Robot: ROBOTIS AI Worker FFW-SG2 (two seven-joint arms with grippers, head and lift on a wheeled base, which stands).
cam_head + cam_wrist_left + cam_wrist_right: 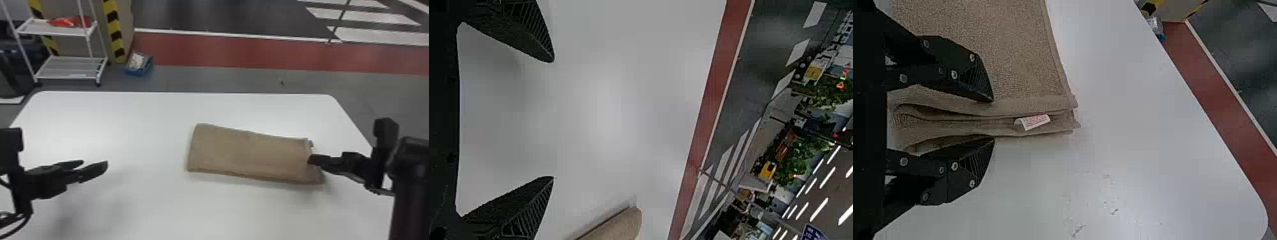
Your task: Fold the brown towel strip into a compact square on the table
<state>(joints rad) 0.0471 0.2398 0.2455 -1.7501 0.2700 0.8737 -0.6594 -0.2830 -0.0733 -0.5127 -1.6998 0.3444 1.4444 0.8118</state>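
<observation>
White tabletop (143, 207), near portion: smooth work surface running under both arms. Left gripper (552, 119): fingers spread wide, nothing between them, above the table's left part, apart from the cloth. Right gripper (993, 120): fingers part open, at the cloth's right end, loose layers between them; no firm pinch can be made out.

Brown towel strip (249, 153): one, lying flat right of the table's middle, long side running left to right, already in layers. White label (1036, 121): protruding between layers at the right end.

Step in hand, by judgement: take the right end and carry it over toward the left end. Handling notes: gather every layer before closing, since a shallow pinch could leave the lowest ply behind; lift modestly, lay the end down level, square the corners, then press the crease.

Edges and room: right end nearest the table's right border, so a leftward swing seems the better course; broad white surface between strip and left gripper, room enough for that arm to come in and steady the cloth. Far edge behind the strip, with a margin of tabletop between.

Beyond: grey floor, red floor band (255, 51), white wheeled rack (70, 67), blue box (139, 71).
</observation>
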